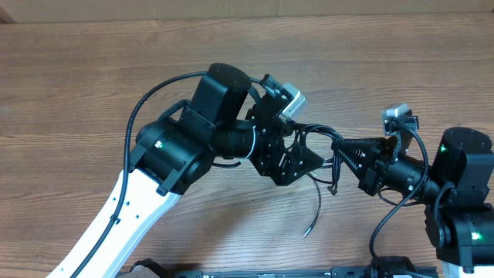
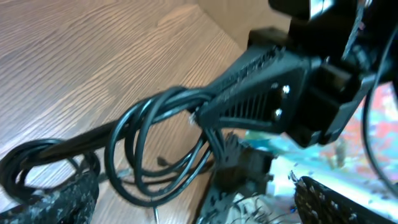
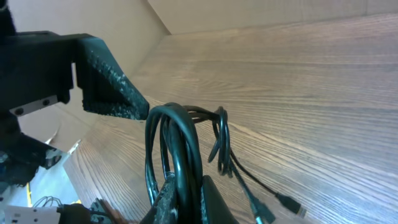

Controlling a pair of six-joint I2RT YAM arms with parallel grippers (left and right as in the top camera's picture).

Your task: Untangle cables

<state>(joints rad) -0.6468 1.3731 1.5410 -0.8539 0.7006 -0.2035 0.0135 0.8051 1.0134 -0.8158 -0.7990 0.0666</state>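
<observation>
Right pincer [image 1: 338, 145] clamped on looped glossy black cables [image 3: 186, 149], woodgrain table [image 1: 77, 77]

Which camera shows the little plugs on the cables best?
The right wrist view: two plugs show close and clear. Overhead shows only a tiny cable end; the left wrist view shows just cable loops.

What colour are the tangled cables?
Black all over; the cables show best in the right wrist view.
</observation>
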